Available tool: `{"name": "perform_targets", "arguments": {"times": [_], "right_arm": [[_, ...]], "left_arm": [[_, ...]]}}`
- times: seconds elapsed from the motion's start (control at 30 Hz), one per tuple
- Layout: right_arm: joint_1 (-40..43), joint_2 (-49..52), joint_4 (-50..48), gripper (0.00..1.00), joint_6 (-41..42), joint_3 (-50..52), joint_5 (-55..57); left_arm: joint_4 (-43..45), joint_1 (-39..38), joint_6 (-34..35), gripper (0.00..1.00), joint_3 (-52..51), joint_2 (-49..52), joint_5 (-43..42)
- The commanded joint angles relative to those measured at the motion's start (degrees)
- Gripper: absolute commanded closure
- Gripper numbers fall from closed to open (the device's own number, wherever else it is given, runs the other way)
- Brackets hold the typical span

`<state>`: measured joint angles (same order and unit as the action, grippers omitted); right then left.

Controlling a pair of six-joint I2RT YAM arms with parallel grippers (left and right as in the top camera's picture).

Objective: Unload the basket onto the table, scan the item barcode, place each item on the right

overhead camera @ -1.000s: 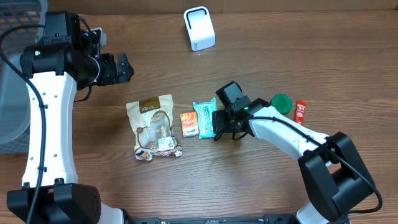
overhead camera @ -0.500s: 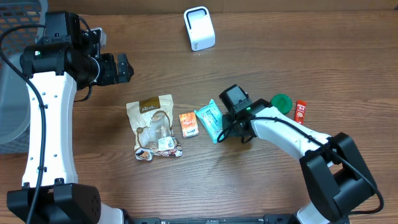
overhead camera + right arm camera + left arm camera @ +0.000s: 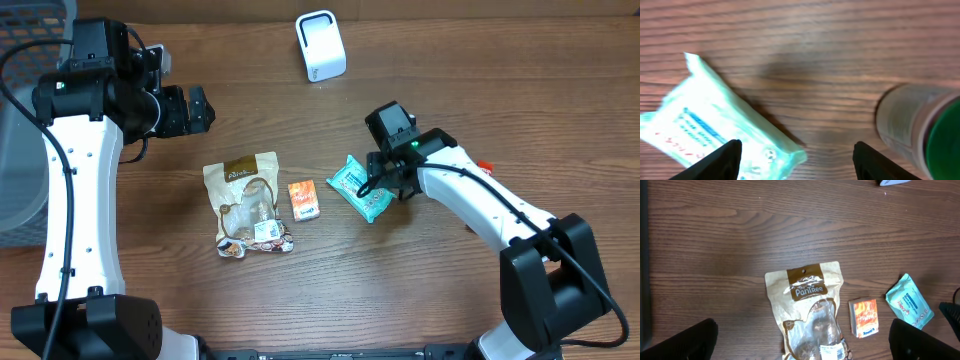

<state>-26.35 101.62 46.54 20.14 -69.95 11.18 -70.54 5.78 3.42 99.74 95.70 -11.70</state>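
Plainly the teal packet [image 3: 715,120] looks light, soft, slippery; the right gripper [image 3: 797,160] hangs unclenched over it; best pinch a sealed end.

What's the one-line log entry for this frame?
left hand: open, empty | right hand: open at teal packet, not gripping | scanner: apart from packet | scan: not yet done

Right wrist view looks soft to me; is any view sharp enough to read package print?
Right wrist view: smeared, print on the teal packet illegible; left wrist view: crisp, logo on the brown pouch reads clearly; overhead view: evenly lit, print too small.
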Motion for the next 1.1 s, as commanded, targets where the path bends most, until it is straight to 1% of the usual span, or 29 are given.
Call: {"name": "perform_targets", "arguments": {"times": [0.0,0.13,0.2,0.33,0.5,0.57,0.77,0.83,0.97,1.07], "right_arm": [[-0.15,-0.57,0.17,0.26,-1.22,-0.55,-4.61],[-0.42,-0.57,-0.11,0.25,-7.32,0.07,-14.25],[-0.83,-0.57,-0.79,0.25,-10.25,0.74,-15.69],[-1.79,-0.33,-2.51,0.26,-11.80,1.77,-12.72],[-3.72,0.42,-3.41,0.26,-19.23,1.77,-12.55],[-4.76,0.55,-3.85,0.29,-20.59,1.77,-12.33],[-8.94,0.96,-5.14,0.30,-20.65,1.77,-2.19],[-10.14,1.18,-5.60,0.28,-20.65,1.77,0.33],[-11.04,1.60,-6.47,0.20,-20.68,1.77,4.83],[-10.78,1.97,-6.97,0.20,-20.63,1.77,4.61]], "left_arm": [[0.11,0.20,-0.04,0.00,-0.17,0.26,0.13],[0.09,0.20,-0.04,0.00,-0.15,0.26,0.13],[0.09,0.20,-0.04,0.00,-0.17,0.26,0.13],[0.09,0.20,-0.04,0.00,-0.17,0.26,0.13],[0.09,0.20,-0.04,0.00,-0.17,0.26,0.13],[0.09,0.20,-0.04,0.01,-0.15,0.26,0.13],[0.11,0.20,-0.04,0.00,-0.17,0.26,0.13],[0.09,0.20,-0.04,0.00,-0.17,0.26,0.13],[0.11,0.20,-0.04,0.00,-0.15,0.26,0.13],[0.11,0.20,-0.04,0.00,-0.17,0.26,0.13]]}}
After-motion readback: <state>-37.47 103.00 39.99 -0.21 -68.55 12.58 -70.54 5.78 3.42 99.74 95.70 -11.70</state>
